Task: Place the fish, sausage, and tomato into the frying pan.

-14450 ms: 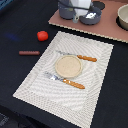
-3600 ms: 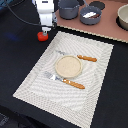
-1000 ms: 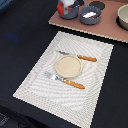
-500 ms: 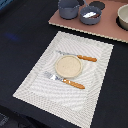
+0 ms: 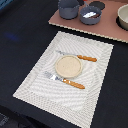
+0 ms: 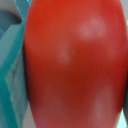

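Observation:
The tomato (image 6: 75, 65) is glossy red and fills the wrist view. It is pressed against a teal finger (image 6: 12, 75) of my gripper (image 6: 64, 70), which is shut on it. Neither the gripper nor the tomato shows in the exterior view. The blue-grey frying pan (image 5: 98, 18) stands on the brown board at the back. A white piece, the fish (image 5: 89, 14), lies in it. The sausage is too small to make out.
A taller grey pot (image 5: 67, 8) stands beside the pan and a cream bowl (image 5: 123, 16) at the exterior view's right. A striped placemat (image 5: 35, 82) holds a tan plate (image 5: 67, 66), an orange-handled knife (image 5: 86, 58) and fork (image 5: 74, 84).
A second ago the gripper with the red tomato showed at the top edge beside the pot. It has since left the exterior view. Nothing on the table has moved.

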Controlling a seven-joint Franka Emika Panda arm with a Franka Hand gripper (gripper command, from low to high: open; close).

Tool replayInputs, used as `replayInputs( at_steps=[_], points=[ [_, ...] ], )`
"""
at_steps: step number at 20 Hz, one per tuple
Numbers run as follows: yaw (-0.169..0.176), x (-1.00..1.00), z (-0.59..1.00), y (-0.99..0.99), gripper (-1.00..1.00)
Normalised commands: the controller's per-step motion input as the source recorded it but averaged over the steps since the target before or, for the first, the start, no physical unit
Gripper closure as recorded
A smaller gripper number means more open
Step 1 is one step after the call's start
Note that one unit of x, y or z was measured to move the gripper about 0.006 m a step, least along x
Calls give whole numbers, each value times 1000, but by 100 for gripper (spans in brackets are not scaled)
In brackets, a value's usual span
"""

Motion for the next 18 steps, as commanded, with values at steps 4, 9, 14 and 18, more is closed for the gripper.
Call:
replayInputs(
  at_steps=[4,9,14,18],
  points=[
    [-6,137,-416,324,100],
    [0,168,-118,300,-100],
    [-1,267,417,409,-100],
    [0,274,967,360,-100]
  ],
)
